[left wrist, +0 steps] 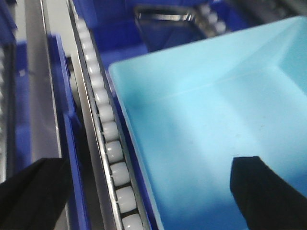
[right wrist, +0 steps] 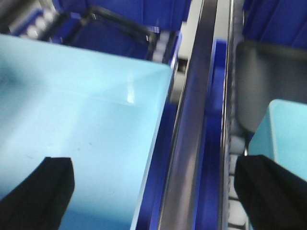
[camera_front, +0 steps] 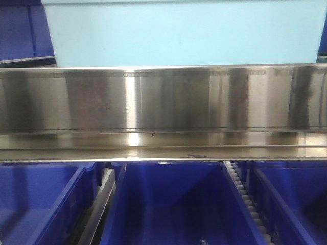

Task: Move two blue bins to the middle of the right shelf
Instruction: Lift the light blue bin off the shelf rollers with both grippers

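Closest in, the left hand is spreading wide, its two black fingers sitting at the bottom corners of its wrist view, and it is gripping nothing. One finger is hanging over the floor of the pale blue bin, the other outside over the dark plastic beyond the roller track, so the bin's left wall is running up between them. The right hand is mirroring that, also wide and empty: its inner finger is hovering over the same bin's floor, its outer finger out past the steel divider, with the bin's right wall in the gap. So the bin is lying between the two hands, neither arm nearer than the other, and its side walls are running away from the shelf's front edge, parallel with the rollers. My read is that the coming move is hanging on each hand closing across its own wall. From the front, the bin is sitting right behind the shelf's steel front rail, with dark blue bins showing on the level below. Further right, past the divider, a second pale blue bin is peeking in just under the right hand's outer finger, so the right arm is looking nearer to that one, and a grey bin is sitting behind it.
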Tool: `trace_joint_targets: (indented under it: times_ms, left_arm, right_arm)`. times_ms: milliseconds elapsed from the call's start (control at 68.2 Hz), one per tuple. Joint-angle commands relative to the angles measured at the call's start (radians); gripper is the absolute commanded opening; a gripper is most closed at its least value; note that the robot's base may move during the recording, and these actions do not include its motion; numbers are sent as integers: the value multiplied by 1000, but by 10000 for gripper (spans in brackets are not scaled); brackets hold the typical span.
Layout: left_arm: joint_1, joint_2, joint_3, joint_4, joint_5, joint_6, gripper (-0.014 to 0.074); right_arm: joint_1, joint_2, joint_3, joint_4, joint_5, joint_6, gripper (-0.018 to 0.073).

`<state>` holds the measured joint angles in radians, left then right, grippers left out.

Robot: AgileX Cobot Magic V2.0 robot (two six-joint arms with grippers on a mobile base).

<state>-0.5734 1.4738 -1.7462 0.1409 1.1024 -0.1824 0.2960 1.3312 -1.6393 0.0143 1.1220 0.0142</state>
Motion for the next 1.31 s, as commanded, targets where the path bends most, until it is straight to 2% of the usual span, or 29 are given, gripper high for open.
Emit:
trace_joint_targets:
  times_ms: [0,205,587,675,763,807,880,968,1012,1042,1291]
  left_arm:
    - [25,72,-59,-4,53,-22,580]
    - [75,213,-109,-42,81,-22,580]
    - [75,358,-109,-76,81,-22,579]
    - [75,376,-109,-78,84,-31,556]
    - [75,381,-109,-78,89,-31,452]
    - [75,381,-109,-78,89,-31,372]
    - [75,381,-109,-78,85,-31,221]
    - [75,381,-109,-78,81,-31,-20]
    - [75,381,-109,-78,79,-31,-111]
    - [75,381,-109,-78,76,-31,-110]
    - [75,381,-134,-78,88,-31,-111]
  right_arm:
    - [2,74,-68,-39,53,21,558]
    - [2,227,-93,-39,60,55,558]
    - [2,413,-93,-39,37,56,557]
    - [2,436,-93,-39,37,56,510]
    - [2,449,-93,-39,39,56,373]
    - [2,449,-93,-39,41,56,270]
    - [2,449,-93,-40,41,56,111]
    - [2,449,-93,-43,41,56,-52]
    - [2,449,-93,-43,41,56,-132]
    - [2,449,-93,-43,41,56,-167]
    - [2,435,-93,-43,41,56,-153]
